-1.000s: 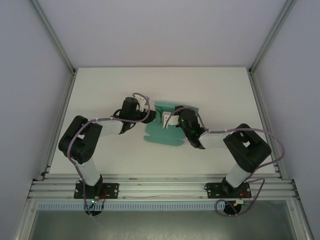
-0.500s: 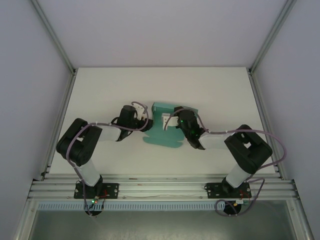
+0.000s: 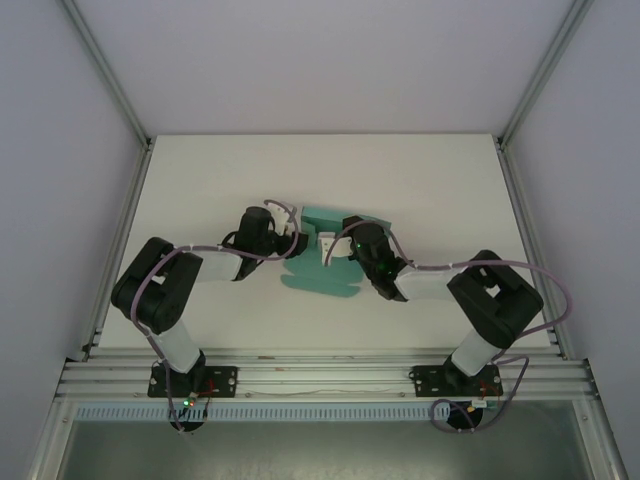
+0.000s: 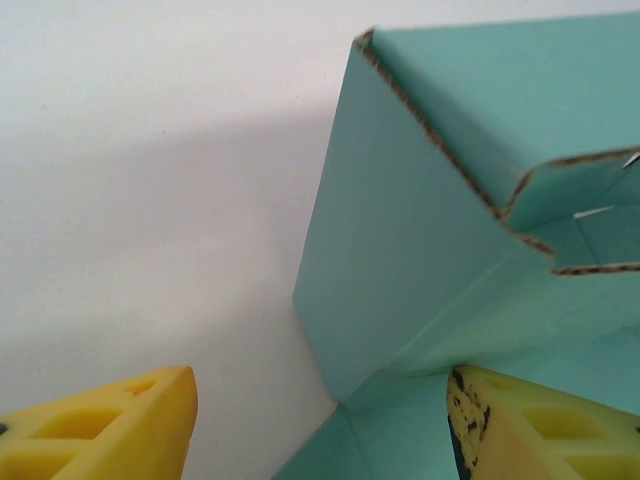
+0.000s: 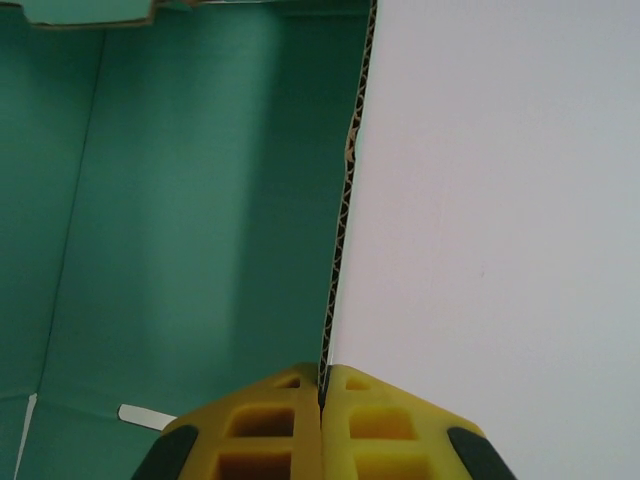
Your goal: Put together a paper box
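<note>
The paper box (image 3: 312,276) is teal card lying partly folded at the table's middle, with raised walls at its far side. My left gripper (image 3: 296,240) stands open at its left edge. In the left wrist view the yellow fingers (image 4: 110,430) are wide apart; a raised teal wall (image 4: 400,250) stands between them, and the right finger rests on the card. My right gripper (image 3: 329,247) is over the box's middle. In the right wrist view my right gripper (image 5: 322,385) is shut on the corrugated edge of an upright teal wall (image 5: 200,200).
The white table (image 3: 200,180) runs to aluminium frame rails on the left (image 3: 120,230) and right (image 3: 525,230). A slotted rail (image 3: 320,375) carries both arm bases at the near edge. Pale enclosure walls stand behind and at both sides.
My left gripper has dropped down and to the box's left edge, its jaws widening slightly. My right gripper, still shut on the wall, has drawn the box a little to the left.
</note>
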